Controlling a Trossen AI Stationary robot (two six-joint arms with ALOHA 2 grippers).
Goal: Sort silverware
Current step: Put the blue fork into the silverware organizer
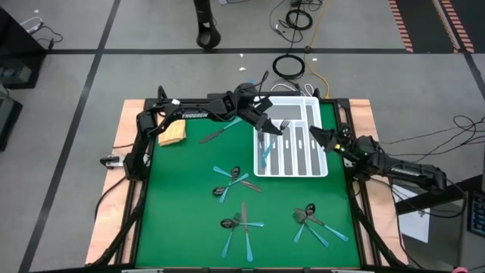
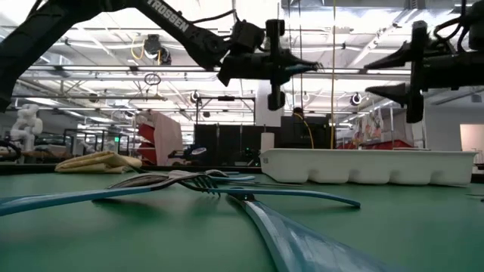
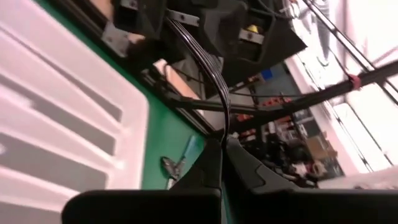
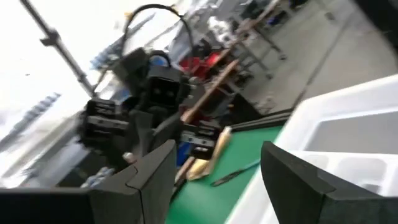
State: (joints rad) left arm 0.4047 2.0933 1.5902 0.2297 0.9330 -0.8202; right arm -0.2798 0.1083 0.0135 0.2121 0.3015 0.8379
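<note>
My left gripper (image 1: 270, 127) hangs over the white tray's (image 1: 318, 170) left compartments, shut on a dark-headed fork (image 1: 283, 123) that sticks out ahead of it, tines (image 3: 186, 40) toward the far right. The fork's light-blue handle (image 1: 263, 155) is over the tray's left compartment. Several pieces of blue-handled silverware lie on the green mat in three heaps (image 1: 233, 182) (image 1: 242, 221) (image 1: 311, 218), and one lies alone (image 1: 216, 135). My right gripper (image 1: 318, 138) (image 4: 217, 186) waits open at the tray's right rim, with nothing between its fingers. My left gripper pinches the fork's thin dark neck (image 3: 225, 127) between its two shut fingers (image 3: 205, 168). The fingers point nearly level toward the table's right, across the fork. The head reaches out past the fingertips, clear above the tray; the handle shows below the fingers, slanting toward the near left.
A yellow cloth (image 1: 173, 134) lies at the mat's far left. The tray (image 2: 363, 166) stands at the far right of the mat. Wooden boards edge the table. Bare mat shows at the near left.
</note>
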